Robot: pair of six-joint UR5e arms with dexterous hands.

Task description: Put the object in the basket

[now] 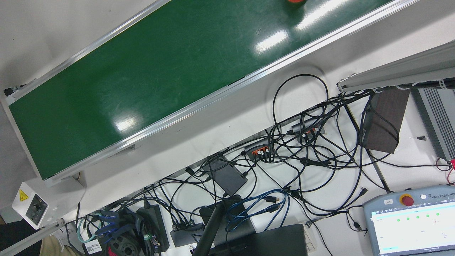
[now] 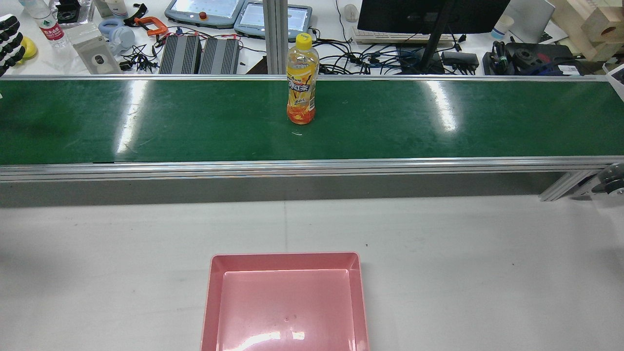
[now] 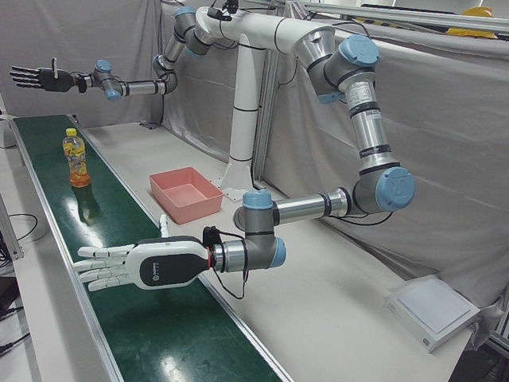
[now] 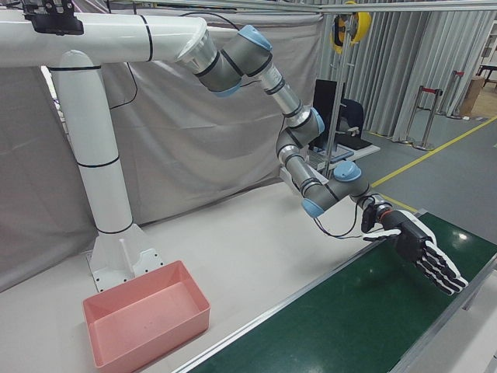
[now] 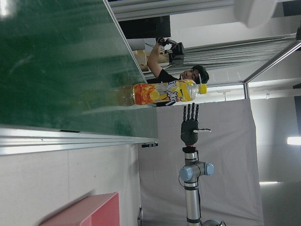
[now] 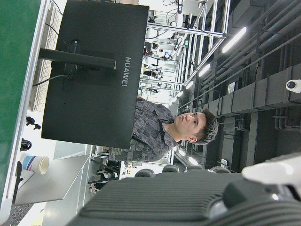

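An orange drink bottle (image 2: pixel 301 80) with a yellow cap stands upright on the green conveyor belt (image 2: pixel 146 122). It also shows in the left-front view (image 3: pixel 76 159) and the left hand view (image 5: pixel 164 92). The pink basket (image 2: pixel 285 302) sits empty on the white table on the robot's side of the belt (image 3: pixel 187 195). My left hand (image 3: pixel 135 267) is open and flat above one end of the belt, far from the bottle. My right hand (image 4: pixel 419 245) is open above the other end. It also shows in the left hand view (image 5: pixel 189 125), beyond the bottle.
Behind the belt stands a bench with cables (image 1: pixel 302 153), a monitor (image 2: pixel 434 14), teach pendants (image 2: pixel 204 9) and power bricks. A person (image 6: pixel 164 127) sits behind the monitor. The white arm pedestal (image 3: pixel 238 143) stands behind the basket.
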